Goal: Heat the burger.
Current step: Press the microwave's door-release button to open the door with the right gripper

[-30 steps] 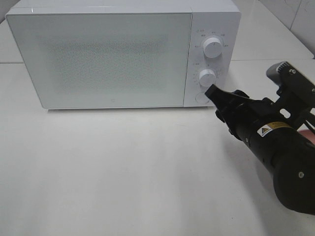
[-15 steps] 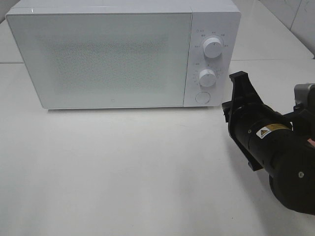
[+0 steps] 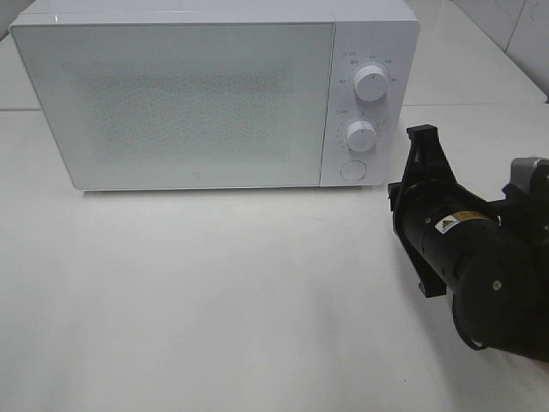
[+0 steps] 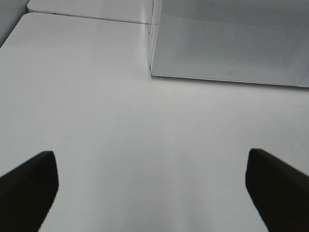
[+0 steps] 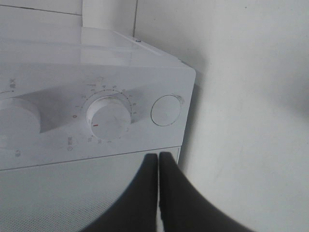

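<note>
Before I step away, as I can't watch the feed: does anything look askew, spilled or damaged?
Nothing stands out: the microwave sits level, door shut, knobs intact, and the table shows no spill.

A small label [image 3: 443, 226] bearing a yellow warning triangle is being shown on the black right arm [image 3: 489, 275], at the right of the exterior frame; its wording is too small to be read. Fine scale marks and tiny characters are being displayed around the upper knob [image 3: 371, 81] and lower knob [image 3: 362, 135] of the microwave [image 3: 171, 103], none legibly. A faint mark [image 3: 199, 178] low on the door is being left unreadable.
</note>
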`<move>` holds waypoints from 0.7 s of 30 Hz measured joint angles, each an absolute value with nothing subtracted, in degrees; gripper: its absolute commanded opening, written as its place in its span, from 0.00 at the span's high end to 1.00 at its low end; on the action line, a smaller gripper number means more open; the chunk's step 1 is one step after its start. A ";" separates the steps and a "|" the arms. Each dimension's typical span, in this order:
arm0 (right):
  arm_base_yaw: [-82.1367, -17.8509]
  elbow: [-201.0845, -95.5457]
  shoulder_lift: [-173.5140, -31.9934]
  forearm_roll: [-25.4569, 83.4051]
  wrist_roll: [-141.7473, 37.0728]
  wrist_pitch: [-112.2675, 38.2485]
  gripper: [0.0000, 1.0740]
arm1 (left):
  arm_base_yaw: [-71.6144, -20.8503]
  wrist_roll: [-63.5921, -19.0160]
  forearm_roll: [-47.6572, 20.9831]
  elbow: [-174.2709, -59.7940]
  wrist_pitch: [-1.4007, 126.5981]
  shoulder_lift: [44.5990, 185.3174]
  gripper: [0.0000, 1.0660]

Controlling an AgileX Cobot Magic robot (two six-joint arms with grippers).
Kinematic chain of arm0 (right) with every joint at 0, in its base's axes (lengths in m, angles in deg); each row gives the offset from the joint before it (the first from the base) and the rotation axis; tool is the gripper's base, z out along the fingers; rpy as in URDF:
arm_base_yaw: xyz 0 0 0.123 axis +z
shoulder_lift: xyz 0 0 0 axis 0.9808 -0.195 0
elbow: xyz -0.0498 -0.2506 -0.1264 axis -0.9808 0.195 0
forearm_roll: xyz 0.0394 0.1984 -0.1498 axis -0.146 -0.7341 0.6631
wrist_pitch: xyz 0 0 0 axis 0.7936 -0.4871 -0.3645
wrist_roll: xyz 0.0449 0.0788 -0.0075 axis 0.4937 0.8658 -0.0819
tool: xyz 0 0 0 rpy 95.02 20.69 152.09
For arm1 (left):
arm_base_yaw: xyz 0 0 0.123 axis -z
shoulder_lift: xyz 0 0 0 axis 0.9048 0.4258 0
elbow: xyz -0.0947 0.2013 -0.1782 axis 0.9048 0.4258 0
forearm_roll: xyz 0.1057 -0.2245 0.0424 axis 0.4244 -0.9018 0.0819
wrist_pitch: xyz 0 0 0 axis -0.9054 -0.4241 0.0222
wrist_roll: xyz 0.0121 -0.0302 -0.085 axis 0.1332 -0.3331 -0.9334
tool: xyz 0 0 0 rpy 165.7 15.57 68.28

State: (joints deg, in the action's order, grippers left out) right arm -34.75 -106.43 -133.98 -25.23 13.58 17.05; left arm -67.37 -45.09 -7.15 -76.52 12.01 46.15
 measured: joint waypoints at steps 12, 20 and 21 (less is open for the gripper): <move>-37.16 -114.11 -141.77 -24.48 15.01 16.48 1.00 | -67.37 -45.09 -7.15 -76.52 12.01 46.15 0.08; -41.23 -119.32 -146.36 -19.67 20.97 13.90 1.00 | -67.37 -45.09 -7.15 -76.52 12.01 46.15 0.08; -41.46 -119.84 -146.99 -19.50 21.37 13.78 1.00 | -67.37 -45.09 -7.15 -76.52 12.01 46.15 0.08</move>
